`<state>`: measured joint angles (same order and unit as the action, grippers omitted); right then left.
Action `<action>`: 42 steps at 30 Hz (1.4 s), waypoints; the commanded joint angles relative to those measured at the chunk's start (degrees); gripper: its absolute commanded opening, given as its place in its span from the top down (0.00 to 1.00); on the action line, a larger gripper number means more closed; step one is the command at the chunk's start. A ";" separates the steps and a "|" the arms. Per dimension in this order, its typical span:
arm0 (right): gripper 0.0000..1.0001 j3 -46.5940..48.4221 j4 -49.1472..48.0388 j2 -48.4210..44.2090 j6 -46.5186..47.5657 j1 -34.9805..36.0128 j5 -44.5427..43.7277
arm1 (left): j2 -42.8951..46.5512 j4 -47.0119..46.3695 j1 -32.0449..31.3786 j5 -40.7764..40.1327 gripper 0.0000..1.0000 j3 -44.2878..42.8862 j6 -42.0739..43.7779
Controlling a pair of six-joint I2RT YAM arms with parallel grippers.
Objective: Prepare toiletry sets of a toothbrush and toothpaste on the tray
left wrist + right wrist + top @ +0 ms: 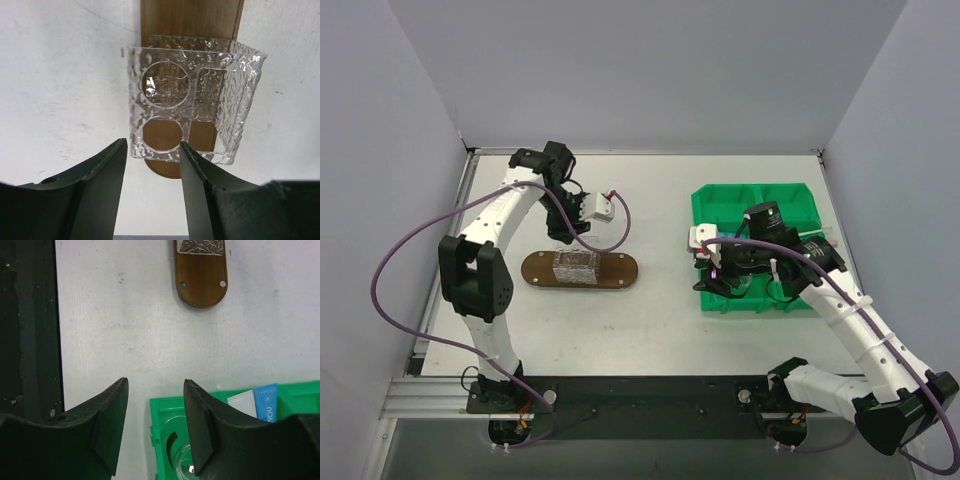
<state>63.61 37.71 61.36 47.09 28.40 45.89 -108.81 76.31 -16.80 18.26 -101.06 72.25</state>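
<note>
The dark brown oval tray (pixel 620 272) lies left of centre, with a clear textured holder (pixel 573 266) standing on it. In the left wrist view the holder (pixel 185 95) shows two round holes and a square opening, all empty, over the tray (pixel 190 15). My left gripper (pixel 563 232) (pixel 152 145) is open and empty, just behind the tray. My right gripper (pixel 720 282) (pixel 155 385) is open and empty above the near-left corner of the green bin. A blue-and-white toothpaste tube (pixel 260 402) lies in the bin to the right of my fingers. I cannot make out a toothbrush.
The green sectioned bin (pixel 720 200) (pixel 160 415) stands on the right. A small clear cup (pixel 185 465) sits in its corner section under my right fingers. The tray's rounded end (pixel 200 285) shows far ahead in the right wrist view. Grey walls enclose the table.
</note>
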 commanded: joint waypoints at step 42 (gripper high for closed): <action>0.17 -6.05 2.37 9.91 -25.47 -7.48 -38.16 | 45.62 -33.25 2.21 11.18 0.17 30.04 -34.37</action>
<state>58.39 38.46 69.28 22.63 22.48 6.42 -65.28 45.76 -14.52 26.94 -71.61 36.84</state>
